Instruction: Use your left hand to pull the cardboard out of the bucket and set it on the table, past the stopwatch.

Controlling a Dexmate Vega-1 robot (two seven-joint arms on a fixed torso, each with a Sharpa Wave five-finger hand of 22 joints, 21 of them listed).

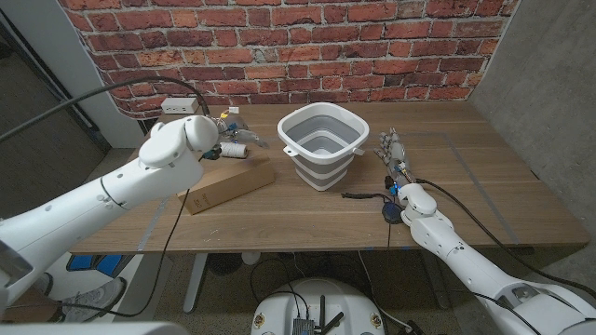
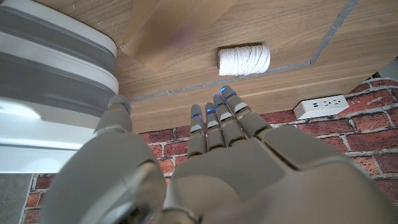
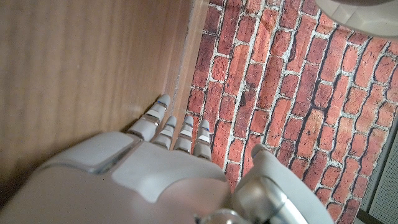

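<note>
A: Start with the big things. What is the setting?

B: A red brick wall [image 1: 279,46] runs behind a wooden table [image 1: 484,177]. A grey concrete wall stands at the robot's right, and a white power strip [image 1: 182,106] sits at the table's far left edge against the bricks.

A: And on the table?

B: The grey-and-white collapsible bucket [image 1: 321,144] stands upright near the middle, toward the back. Looking down from the head camera, its inside appears bare. The cardboard [image 1: 228,186] lies flat on the table to the bucket's left, apart from it, with its long side slanting toward the near edge.

A: Where is the left hand relative to the cardboard?

B: The left hand [image 1: 228,140] is above the cardboard's far end, partly hidden behind the bulky white wrist. In the left wrist view the hand [image 2: 217,162] has its fingers [image 2: 227,115] stretched out straight and close together, with nothing in them. The cardboard's corner [image 2: 168,31] shows beyond the fingertips, not touching them.

A: Anything close by?

B: A small white spool of string [image 2: 244,60] lies just beside the cardboard, toward the wall.

A: The right hand?

B: The right hand [image 1: 396,158] is by the bucket's right side, fingers extended and holding nothing. Its wrist view shows the fingers [image 3: 177,134] straight, near the table's edge.

A: And the stopwatch?

B: The stopwatch [image 1: 392,212], dark and small, lies near the front edge with its black cord [image 1: 365,196] trailing left, partly under the right forearm.
</note>
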